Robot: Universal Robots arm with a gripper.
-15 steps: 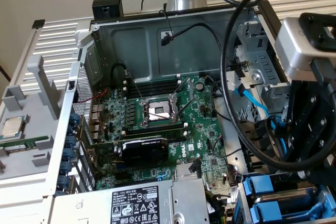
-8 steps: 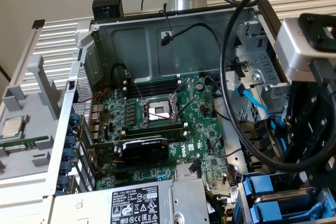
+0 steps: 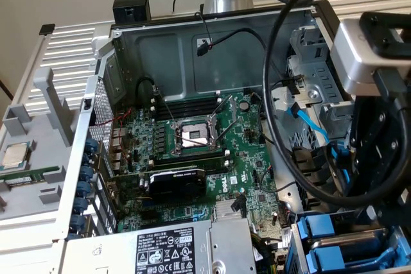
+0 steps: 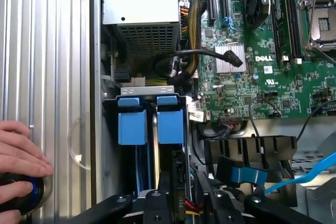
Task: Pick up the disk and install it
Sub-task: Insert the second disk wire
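Observation:
The disk [image 4: 170,125] stands edge-on in the drive bay [image 4: 110,129], its bright blue carrier frame facing the wrist camera, next to a second blue carrier [image 4: 132,127]. My gripper [image 4: 184,205] is right over the disk's near end. Its black fingers [image 4: 155,204] stand apart on either side of the dark edge, with a small gap showing, so it is open and holds nothing. In the exterior view my gripper [image 3: 379,206] hangs over the case's lower right corner, just above the blue carriers [image 3: 319,230].
A person's hand [image 4: 21,156] rests on a round black knob [image 4: 29,192] on the ribbed table. The open case holds the motherboard [image 3: 192,152], the graphics card [image 3: 176,184], the power supply [image 3: 173,248] and loose black cables [image 3: 282,126]. A processor chip [image 3: 16,155] lies on the grey tray.

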